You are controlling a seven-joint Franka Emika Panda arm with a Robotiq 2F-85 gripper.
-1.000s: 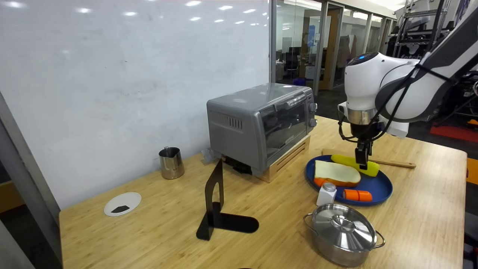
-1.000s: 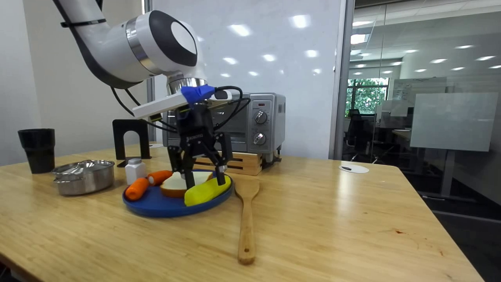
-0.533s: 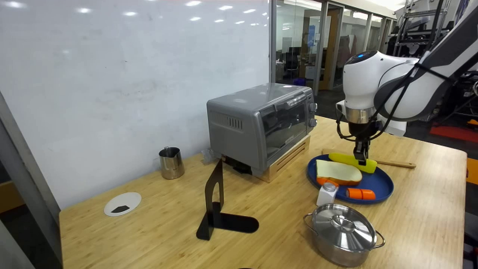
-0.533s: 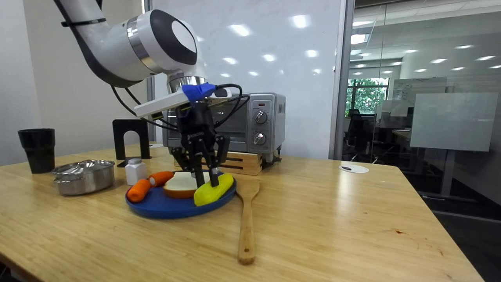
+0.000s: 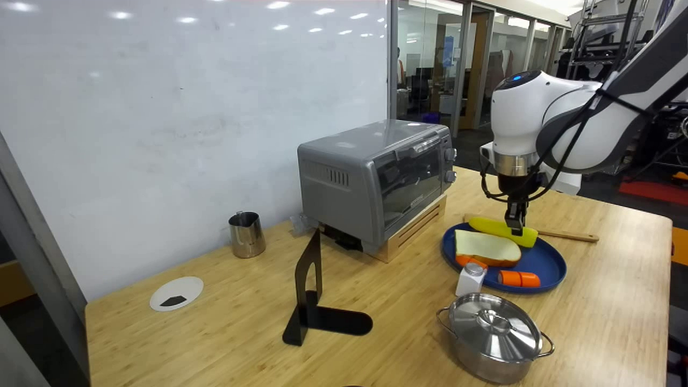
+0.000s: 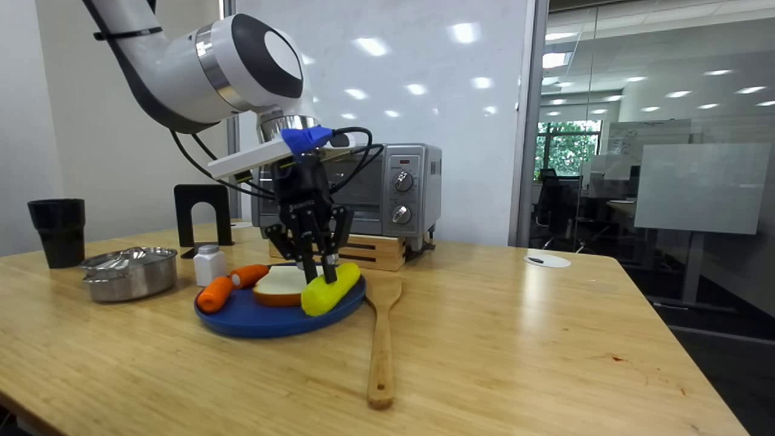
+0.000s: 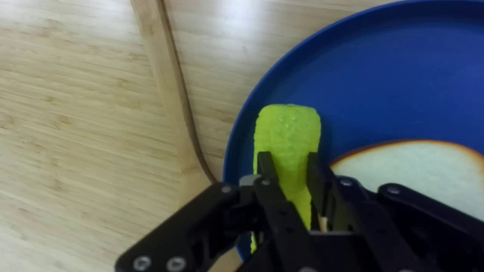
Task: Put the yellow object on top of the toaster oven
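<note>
The yellow object is long and rounded like a corn cob, lying over the edge area of a blue plate. My gripper points down with its fingers pinching it from both sides. In the wrist view the yellow object runs between the two fingertips, and its far end sticks out past them. Whether it still touches the plate is hard to tell. The grey toaster oven stands on a wooden stand against the whiteboard; its flat top shows in an exterior view.
A slice of bread and orange carrot pieces share the plate. A wooden spatula lies close beside it. Nearby stand a white jar, a lidded pot, a black bookend and a metal pitcher.
The fingers have come together onto the yellow object. Plate and food shifted slightly as they closed. Over the last half second the gripper and the yellow object have moved a little together.
</note>
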